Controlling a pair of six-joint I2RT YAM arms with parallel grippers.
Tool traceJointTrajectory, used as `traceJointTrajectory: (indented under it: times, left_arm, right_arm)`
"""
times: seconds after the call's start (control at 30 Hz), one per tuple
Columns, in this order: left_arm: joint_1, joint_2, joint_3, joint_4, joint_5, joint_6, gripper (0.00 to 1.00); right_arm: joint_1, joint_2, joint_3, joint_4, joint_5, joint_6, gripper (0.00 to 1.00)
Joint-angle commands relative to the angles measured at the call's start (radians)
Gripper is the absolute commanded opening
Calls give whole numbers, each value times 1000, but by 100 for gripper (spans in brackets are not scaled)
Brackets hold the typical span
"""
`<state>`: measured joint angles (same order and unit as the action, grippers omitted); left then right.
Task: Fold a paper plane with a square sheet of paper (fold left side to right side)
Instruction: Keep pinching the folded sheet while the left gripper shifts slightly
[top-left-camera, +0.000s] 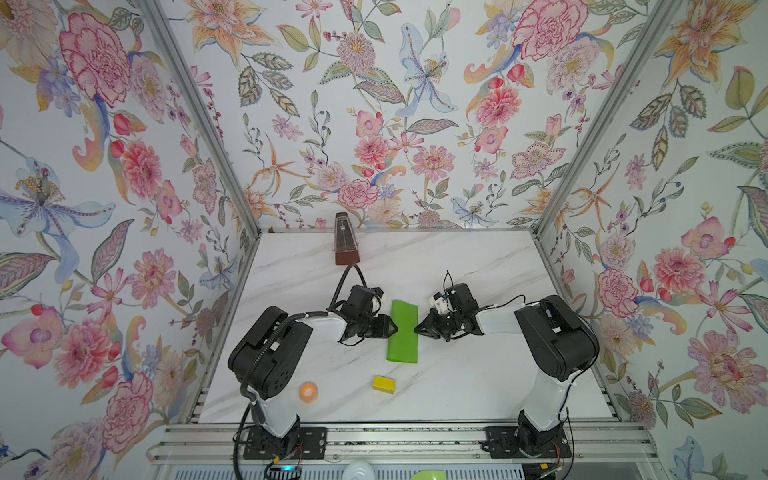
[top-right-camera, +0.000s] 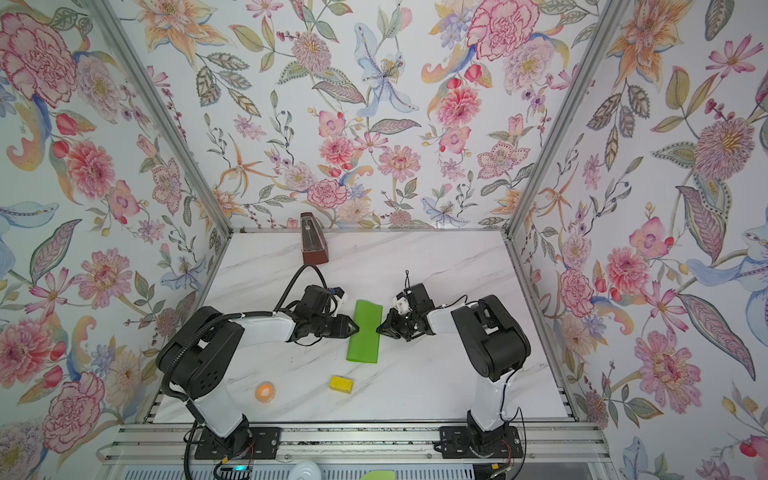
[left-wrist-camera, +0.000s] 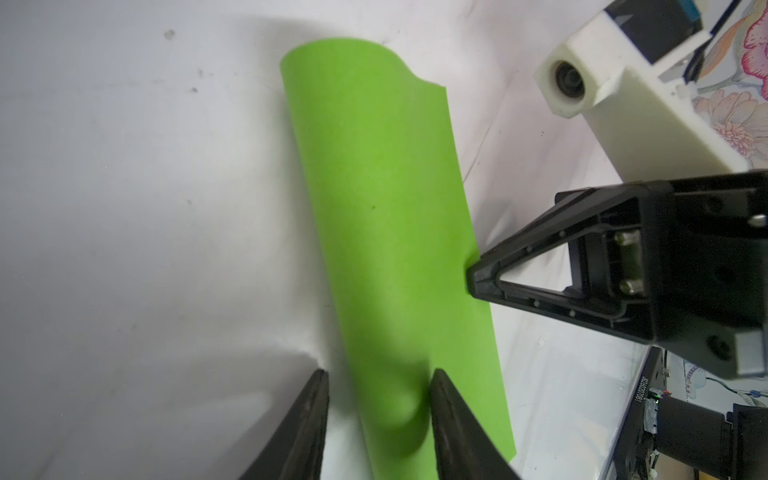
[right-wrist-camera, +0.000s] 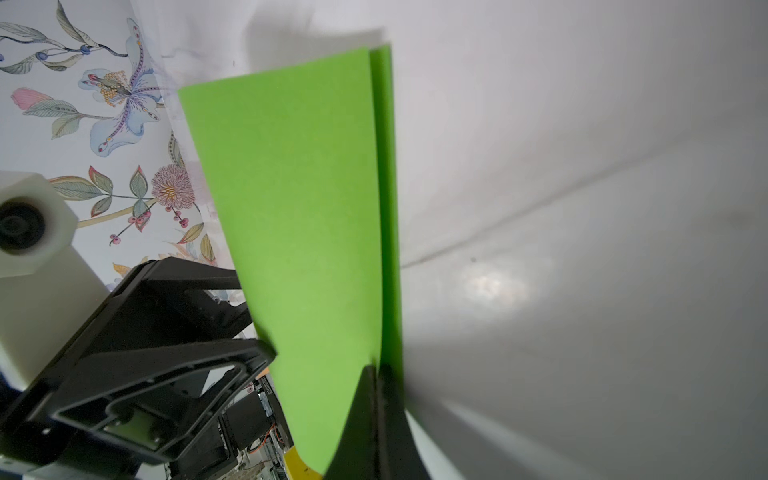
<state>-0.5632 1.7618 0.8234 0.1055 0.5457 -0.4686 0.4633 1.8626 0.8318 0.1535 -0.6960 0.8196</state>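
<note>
Black plastic is the left end effector (top-left-camera: 393, 328), and it reaches to the sheet of paper (top-left-camera: 403, 332) from 9 o'clock, its tips at the rounded folded side. In the left wrist view its jaws stand partly apart: one finger (left-wrist-camera: 451, 419) lies against the green bulge of the fold and the other finger is over the bare surface just beside the paper, so nothing is clamped between them. The right end effector (top-left-camera: 416, 330) comes from 3 o'clock, and its jaws are closed together; in the right wrist view the free edge of the upper layer runs into the line where the two fingers (right-wrist-camera: 365, 415) meet, so it is pinching the sheet at this edge. The lime-green sheet lies near the middle of the white marbled surface (top-left-camera: 478, 374), folded in half to a narrow strip with the long side from 12 to 6 o'clock. The fold is not pressed flat; at the 12 o'clock end the upper layer arches up from the lower one. Along the 3 o'clock side a thin band of the lower layer shows beside the upper edge. A small yellow block (top-left-camera: 384, 385) lies apart from the sheet at 7 o'clock. An orange roll (top-left-camera: 308, 392) is farther out at 8 o'clock. A brown metronome (top-left-camera: 344, 243) stands at 11 o'clock by the far edge.
</note>
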Motion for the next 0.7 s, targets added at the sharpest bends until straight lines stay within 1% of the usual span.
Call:
traceJointTrajectory:
  times: [0.0,0.2,0.4,0.53,0.67]
  left_arm:
    - [-5,-2,-3,-13,5,1,43]
    - [-2,-34,-3,-31,-20,7,42]
    - [3,-144,26,-110,-93,36,41]
    - [-1,-180,46,-133,-75,44,41]
    - [-20,-167,63,-124,-37,41,40]
  right_arm:
    - [1,29,-17,-2,23,-8,0]
    - [0,27,-26,-5,29,-8,0]
    - [-1,30,-34,9,26,-5,0]
    - [-6,43,-40,30,13,2,0]
    - [-8,53,-47,50,-1,10,0]
